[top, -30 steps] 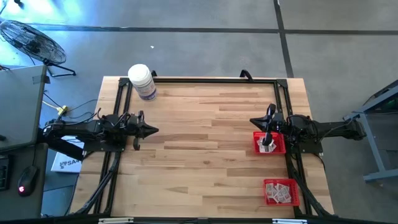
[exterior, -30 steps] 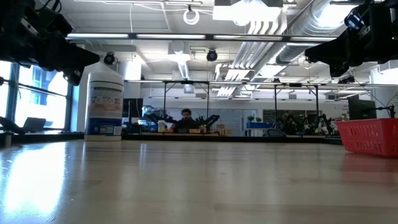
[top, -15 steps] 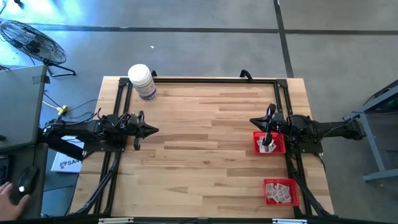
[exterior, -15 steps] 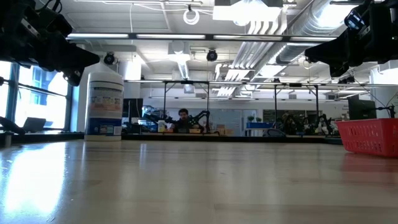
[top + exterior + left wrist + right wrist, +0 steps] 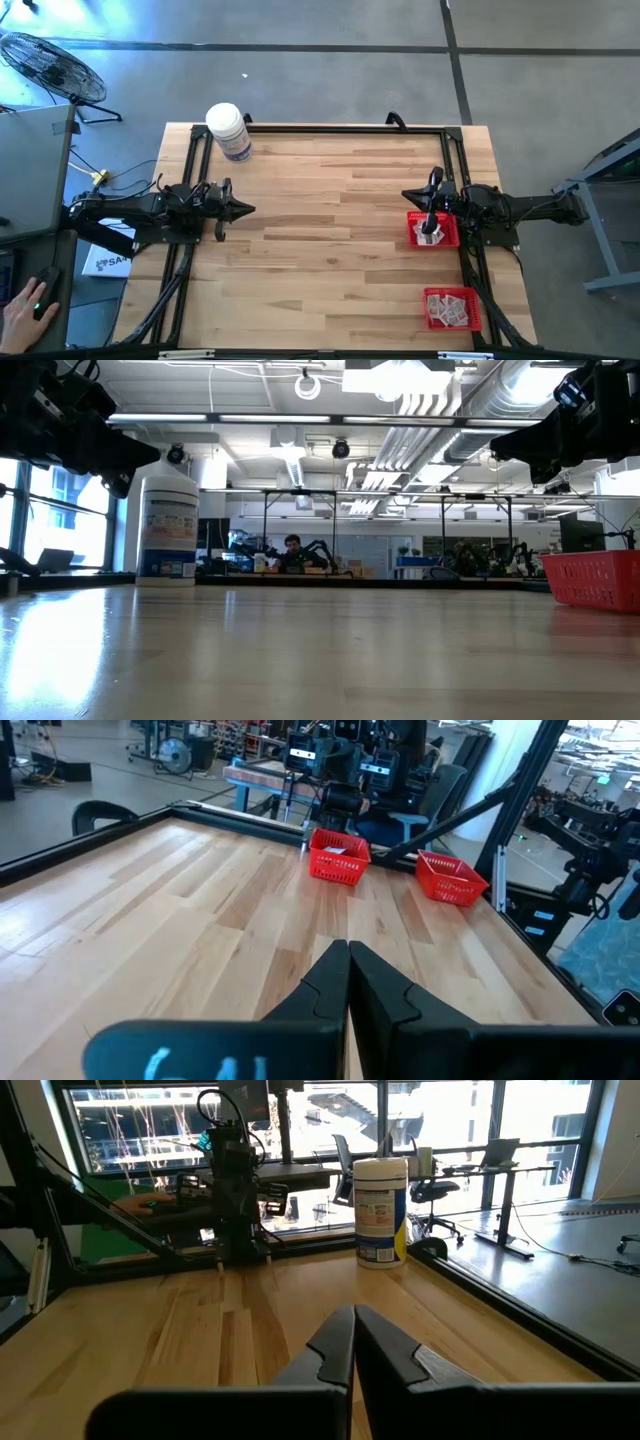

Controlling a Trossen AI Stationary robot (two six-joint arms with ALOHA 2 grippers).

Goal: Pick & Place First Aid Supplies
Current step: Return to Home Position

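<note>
This is a big robot lab. Silver metal pipes (image 5: 440,400) and long white lights (image 5: 250,418) hang from the open ceiling. More dark robot arms (image 5: 325,547) stand on far tables. A round black wire fan (image 5: 45,65) sits on the grey concrete floor (image 5: 330,80). Tall glass windows (image 5: 450,1110) line one side.

Quick count: one white bottle (image 5: 228,131), one fan (image 5: 50,65) out past it, and two red baskets, a nearer basket (image 5: 411,230) and a farther basket (image 5: 427,308), both well away from the bottle. Two arms too, left arm (image 5: 150,210) near the bottle, right arm (image 5: 510,208) far from it. Packets (image 5: 452,306) are in both baskets, piled up, can't count them.
</note>
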